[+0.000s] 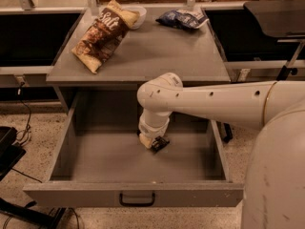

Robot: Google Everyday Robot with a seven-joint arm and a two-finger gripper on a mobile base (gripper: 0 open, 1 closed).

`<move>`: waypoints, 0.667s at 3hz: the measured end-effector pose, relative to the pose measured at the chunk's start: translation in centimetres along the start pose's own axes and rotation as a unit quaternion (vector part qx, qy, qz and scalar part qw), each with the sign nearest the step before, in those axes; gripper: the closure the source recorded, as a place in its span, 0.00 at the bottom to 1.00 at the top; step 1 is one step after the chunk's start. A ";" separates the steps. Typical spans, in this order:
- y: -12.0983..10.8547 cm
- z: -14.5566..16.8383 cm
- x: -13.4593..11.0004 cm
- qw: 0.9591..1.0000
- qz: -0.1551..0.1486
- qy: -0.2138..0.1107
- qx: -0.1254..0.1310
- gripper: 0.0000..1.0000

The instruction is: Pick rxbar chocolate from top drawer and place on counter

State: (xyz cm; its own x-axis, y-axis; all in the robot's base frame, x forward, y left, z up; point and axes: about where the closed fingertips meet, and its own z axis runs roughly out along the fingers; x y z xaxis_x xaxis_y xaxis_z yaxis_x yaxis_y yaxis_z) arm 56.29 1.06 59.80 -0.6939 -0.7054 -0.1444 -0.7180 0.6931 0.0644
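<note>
My gripper (153, 142) hangs low in the open top drawer (190, 194), mid-frame, tip at the dark rxbar chocolate (162, 143); whether it grips, I cannot tell.

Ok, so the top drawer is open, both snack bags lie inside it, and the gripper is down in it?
No: the camera view shows the chip bag and blue snack bag on the counter. The top drawer is open, gripper inside.

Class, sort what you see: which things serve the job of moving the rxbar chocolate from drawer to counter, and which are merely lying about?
Job: rxbar chocolate, at the gripper inside the open top drawer; counter.
Lying about: brown chip bag, blue snack bag, both on the counter.
</note>
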 end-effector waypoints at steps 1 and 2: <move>0.0 -5.1 -0.1 0.999 -0.032 -0.003 0.001 1.00; 0.1 -18.5 -1.5 0.995 -0.083 -0.048 0.010 1.00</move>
State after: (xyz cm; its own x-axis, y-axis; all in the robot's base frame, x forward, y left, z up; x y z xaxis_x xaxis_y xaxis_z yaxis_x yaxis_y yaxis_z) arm 56.28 -0.58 78.24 -0.5564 -0.7940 -0.2450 -0.8206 0.5714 0.0115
